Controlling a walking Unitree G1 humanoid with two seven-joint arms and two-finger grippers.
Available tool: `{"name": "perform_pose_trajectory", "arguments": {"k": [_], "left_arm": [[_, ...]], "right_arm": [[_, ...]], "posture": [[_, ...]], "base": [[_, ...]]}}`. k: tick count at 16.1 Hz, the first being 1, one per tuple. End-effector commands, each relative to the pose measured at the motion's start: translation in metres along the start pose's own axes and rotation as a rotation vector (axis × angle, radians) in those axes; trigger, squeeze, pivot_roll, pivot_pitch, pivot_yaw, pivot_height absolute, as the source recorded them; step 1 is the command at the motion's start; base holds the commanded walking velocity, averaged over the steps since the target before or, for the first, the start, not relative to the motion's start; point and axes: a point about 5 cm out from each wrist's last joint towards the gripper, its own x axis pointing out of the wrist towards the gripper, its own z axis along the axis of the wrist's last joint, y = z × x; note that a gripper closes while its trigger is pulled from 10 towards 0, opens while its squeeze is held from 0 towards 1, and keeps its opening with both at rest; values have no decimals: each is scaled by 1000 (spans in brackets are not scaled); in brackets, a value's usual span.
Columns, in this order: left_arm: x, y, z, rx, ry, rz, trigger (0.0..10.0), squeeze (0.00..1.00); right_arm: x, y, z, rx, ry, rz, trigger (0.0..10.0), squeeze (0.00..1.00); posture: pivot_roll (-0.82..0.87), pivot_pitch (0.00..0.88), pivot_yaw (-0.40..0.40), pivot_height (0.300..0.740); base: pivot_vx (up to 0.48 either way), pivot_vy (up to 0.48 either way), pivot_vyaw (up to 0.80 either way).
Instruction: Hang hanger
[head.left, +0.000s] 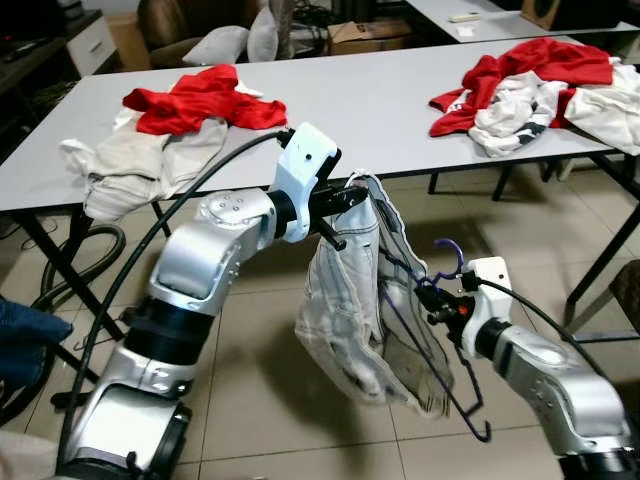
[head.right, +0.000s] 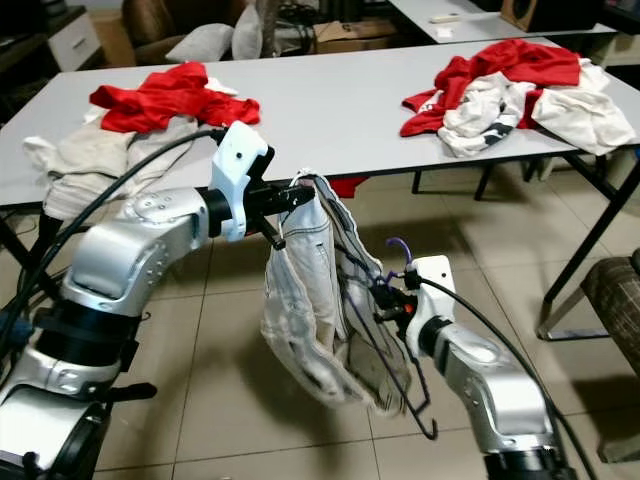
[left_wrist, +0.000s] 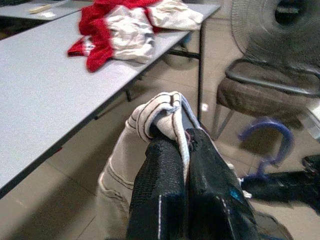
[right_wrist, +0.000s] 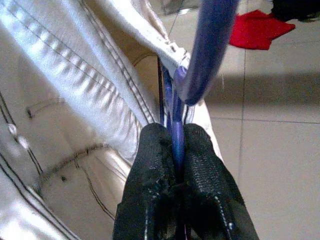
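A whitish garment (head.left: 345, 300) with dark stitching hangs in the air in front of the grey table (head.left: 370, 100). My left gripper (head.left: 347, 203) is shut on its top edge, and the cloth folds over the fingertips (left_wrist: 170, 165) in the left wrist view. A purple hanger (head.left: 452, 252) sits partly inside the garment, its hook up and one end poking out below (head.left: 483, 430). My right gripper (head.left: 432, 298) is shut on the hanger's neck (right_wrist: 176, 135), just right of the garment.
On the table lie a red and beige clothes pile (head.left: 190, 105) at the left and a red and white pile (head.left: 530, 85) at the right. Black table legs (head.left: 600, 270), a chair (left_wrist: 265, 90) and a fan (left_wrist: 280, 25) stand nearby. Tiled floor lies below.
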Motion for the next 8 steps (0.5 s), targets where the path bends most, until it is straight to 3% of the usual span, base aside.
{"name": "perform_pose_trajectory", "arguments": {"k": [1, 4, 8], "left_arm": [[-9, -5, 4, 59, 20, -74, 0, 0], [-22, -6, -12, 81, 108, -147, 0, 0], [-30, -7, -16, 87, 140, -212, 0, 0]], "right_arm": [[1, -9, 26, 71, -162, -29, 10000, 0], [2, -23, 46, 165, -296, -46, 10000, 0], [6, -26, 74, 208, -420, -12, 10000, 0]], "posture": [[-54, 0, 79, 740], [-43, 0, 75, 740], [-37, 0, 70, 740]], "base": [[0, 0, 0], [0, 0, 0], [0, 0, 0]]}}
